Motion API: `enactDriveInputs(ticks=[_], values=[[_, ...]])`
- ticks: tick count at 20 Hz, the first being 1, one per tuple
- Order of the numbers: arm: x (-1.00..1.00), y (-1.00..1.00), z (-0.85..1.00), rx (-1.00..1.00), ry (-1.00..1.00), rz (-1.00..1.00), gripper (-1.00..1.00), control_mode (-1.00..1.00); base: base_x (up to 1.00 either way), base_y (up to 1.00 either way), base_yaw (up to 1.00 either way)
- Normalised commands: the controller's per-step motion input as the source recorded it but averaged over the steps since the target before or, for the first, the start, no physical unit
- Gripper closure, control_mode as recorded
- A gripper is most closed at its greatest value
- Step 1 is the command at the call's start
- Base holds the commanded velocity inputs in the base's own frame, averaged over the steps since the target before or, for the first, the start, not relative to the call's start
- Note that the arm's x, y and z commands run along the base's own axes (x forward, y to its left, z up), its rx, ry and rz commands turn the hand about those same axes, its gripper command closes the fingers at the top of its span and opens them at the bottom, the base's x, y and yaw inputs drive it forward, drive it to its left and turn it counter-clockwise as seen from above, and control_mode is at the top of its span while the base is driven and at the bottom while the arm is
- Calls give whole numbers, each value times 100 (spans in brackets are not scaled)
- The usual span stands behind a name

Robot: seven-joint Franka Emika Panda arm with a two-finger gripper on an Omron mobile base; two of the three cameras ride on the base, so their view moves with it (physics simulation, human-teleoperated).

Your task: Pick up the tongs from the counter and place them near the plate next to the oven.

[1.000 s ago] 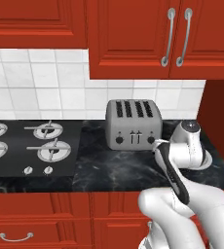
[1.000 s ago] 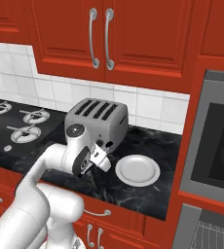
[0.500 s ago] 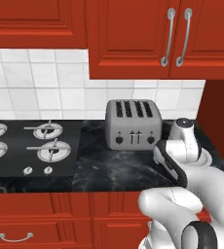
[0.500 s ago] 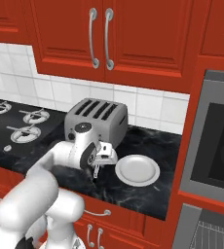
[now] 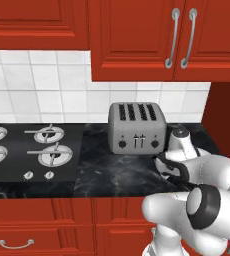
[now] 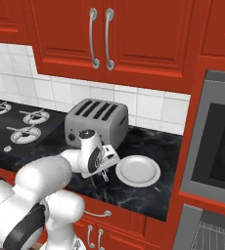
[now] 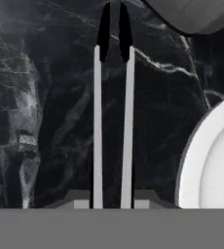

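The tongs (image 7: 113, 121) are two thin grey arms with dark tips, running straight up the hand view from between my fingers. My gripper (image 7: 113, 200) is shut on them. In the right base view the gripper (image 6: 104, 172) hangs low over the black marble counter (image 6: 153, 195), just left of the white plate (image 6: 138, 170). The plate's rim (image 7: 201, 160) curves in at the right of the hand view, a short gap from the tongs. The grey oven (image 6: 217, 146) stands right of the plate. I cannot tell whether the tongs touch the counter.
The silver toaster (image 6: 97, 122) stands right behind the gripper, and its base (image 7: 196, 12) shows past the tongs' tips. The gas hob (image 5: 32, 150) lies far left. Red wall cabinets (image 5: 142, 40) hang overhead. My own arm (image 5: 202, 200) covers the counter's right part in the left base view.
The hand has carried the tongs a little to the right and lower, closer to the plate. The toaster and the plate have stayed where they were.
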Motion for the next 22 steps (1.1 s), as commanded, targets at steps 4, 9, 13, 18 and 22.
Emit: enactDriveInputs(ticks=[4, 9, 13, 18, 22], values=[[11, -3, -76, -4, 0, 27, 100, -100, 0, 0, 0], [15, 0, -70, -5, 0, 19, 100, -100, 0, 0, 0], [3, 3, -44, -4, -2, 15, -100, -100, 0, 0, 0], [-37, 34, -5, -3, -14, 9, -100, -100, 0, 0, 0], [-56, 15, 9, 0, -19, 7, -100, -100, 0, 0, 0]])
